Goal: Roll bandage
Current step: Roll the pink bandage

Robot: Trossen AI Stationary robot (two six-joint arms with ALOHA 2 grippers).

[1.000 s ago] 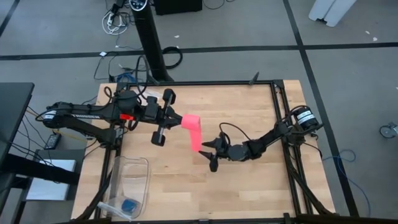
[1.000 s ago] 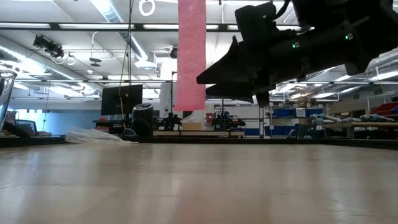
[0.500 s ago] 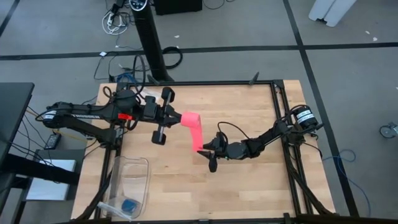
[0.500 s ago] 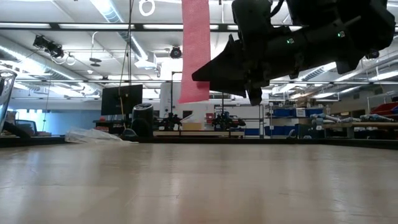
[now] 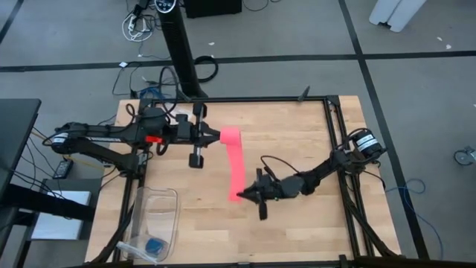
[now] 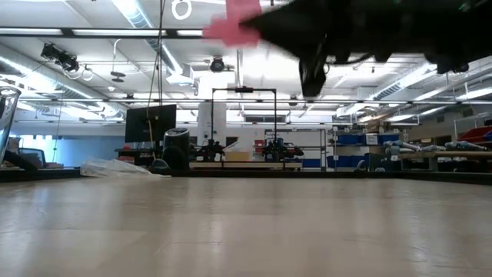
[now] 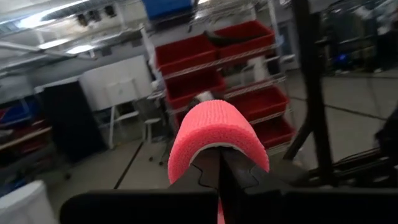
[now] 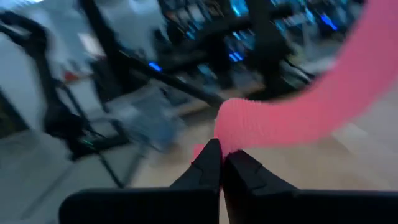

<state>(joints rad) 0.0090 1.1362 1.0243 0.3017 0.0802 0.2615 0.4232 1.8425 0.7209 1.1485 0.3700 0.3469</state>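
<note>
I am holding the bandage (image 5: pixel 235 165) stretched as a pink band above the wooden table (image 5: pixel 297 141), between both arms. The left gripper (image 5: pixel 210 136) is pinching its upper end, the fabric folding over the pressed-together fingers (image 7: pixel 219 169). The right gripper (image 5: pixel 245 195) is pinching the lower end, near the table's middle. A clear bin (image 5: pixel 155 216) is sitting at the near-left corner

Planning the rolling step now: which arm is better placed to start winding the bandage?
Probably the right. The right gripper pinches the bandage at its free lower end and could curl it inward, while the left gripper clamps the top end as an anchor.
</note>
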